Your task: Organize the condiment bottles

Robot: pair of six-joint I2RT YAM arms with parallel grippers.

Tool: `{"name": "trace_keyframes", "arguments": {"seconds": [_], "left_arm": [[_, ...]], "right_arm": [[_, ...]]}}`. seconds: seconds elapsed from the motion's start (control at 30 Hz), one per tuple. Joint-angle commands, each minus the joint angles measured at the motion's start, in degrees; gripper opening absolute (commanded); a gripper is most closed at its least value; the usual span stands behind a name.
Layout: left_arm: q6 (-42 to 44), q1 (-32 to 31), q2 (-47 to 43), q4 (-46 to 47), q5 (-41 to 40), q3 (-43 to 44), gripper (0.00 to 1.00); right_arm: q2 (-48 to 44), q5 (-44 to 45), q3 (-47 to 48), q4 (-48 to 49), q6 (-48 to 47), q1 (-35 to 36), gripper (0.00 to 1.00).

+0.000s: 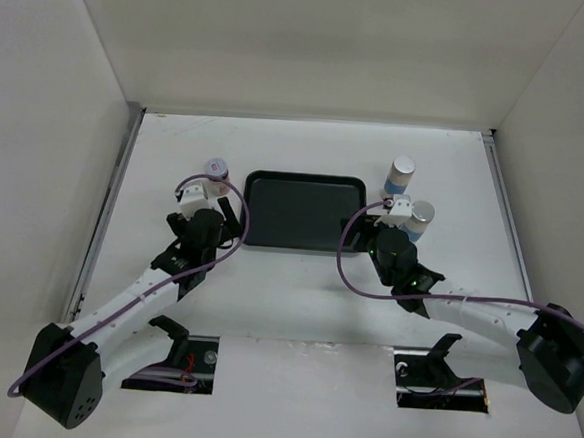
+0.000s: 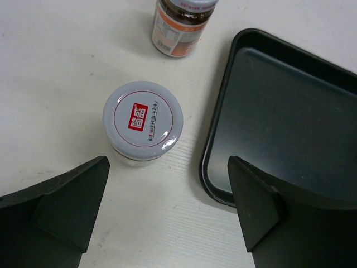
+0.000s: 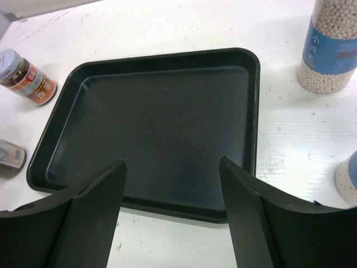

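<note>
White table (image 1: pixel 296 305), plain white walls (image 1: pixel 314 40) on 3 sides.

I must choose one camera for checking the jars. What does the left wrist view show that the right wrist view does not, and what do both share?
Only the left wrist: the nearer brown jar from above, its white lid's red mark plain, just ahead of the open left gripper. Only the right wrist: two pale bottles, one blue-labelled, one cut off at the edge, and the open right gripper. Both: the black tray, the farther brown jar and, partly, the nearer one.
</note>
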Motion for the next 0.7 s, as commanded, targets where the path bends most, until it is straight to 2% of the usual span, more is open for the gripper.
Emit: {"name": "trace_keyframes", "arguments": {"seconds": [0.0, 0.03, 0.13, 0.3, 0.43, 0.6, 0.67], "left_arm": [[2.56, -0.24, 5.19, 2.46, 0.19, 4.82, 0.93], [2.91, -0.24, 7.12, 2.8, 0.19, 5.26, 0.94], [2.3, -0.42, 10.73, 2.64, -1.82, 6.23, 0.93], [2.3, -2.52, 10.39, 3.68, -10.17, 5.54, 0.93], [2.65, 0.11, 12.85, 5.62, -10.54, 5.79, 0.93], [2.82, 2.22, 20.4, 10.1, -9.48, 8.08, 0.82], [3.26, 2.31, 22.43, 11.24, -9.21, 8.69, 0.72]], "right_arm": [[-1.0, -0.56, 2.2, 2.88, -0.24, 0.51, 0.81], [-0.74, -0.56, 2.37, 2.44, -0.32, 0.51, 0.88], [-0.73, -0.47, 2.46, 2.96, -0.5, 0.6, 1.0], [-0.03, -0.65, 2.9, 2.0, -0.5, 0.6, 1.0], [1.02, -0.99, 3.16, 2.0, -0.41, 0.6, 1.0], [1.02, -1.08, 2.99, 2.26, -0.5, 0.6, 1.0], [0.76, -1.0, 2.99, 1.91, -0.59, 0.6, 1.0]]}}
